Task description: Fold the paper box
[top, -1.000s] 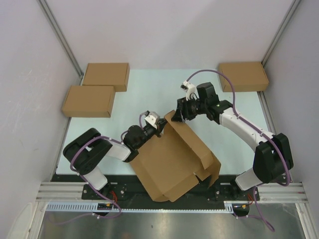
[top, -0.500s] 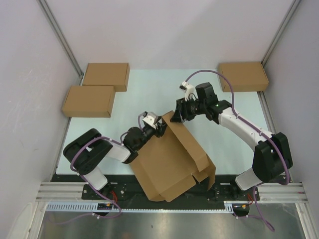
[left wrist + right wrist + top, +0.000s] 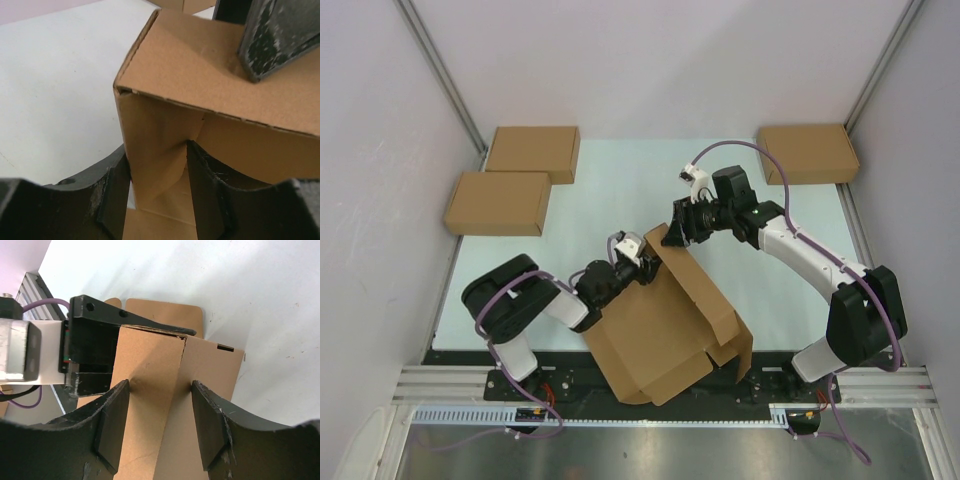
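Straddling a folded corner of card, the left claw (image 3: 157, 150) is keeping its jaws parted, one finger on either side of an upright wall of the paper box (image 3: 660, 330). Whether they are squeezing that wall is not showing. The right claw (image 3: 160, 385) is standing open too, reaching over the same corner from above. In the left wrist view one of its tips is resting on the top face.

Both claws are meeting near the centre of the top view, the left coming in from the lower left and the right from the upper right. From there the box is stretching toward the lower middle of the frame. Its raised wall is running diagonally down to the right, and its near corner is overhanging the edge of the desk (image 3: 620, 180) above the arm bases. The next fold is probably turning on that shared corner.

The desk is showing pale and smooth. Two closed boxes (image 3: 532, 152) are lying close together at upper left and a third closed box (image 3: 807, 152) at upper right, with plain walls closing in the sides.
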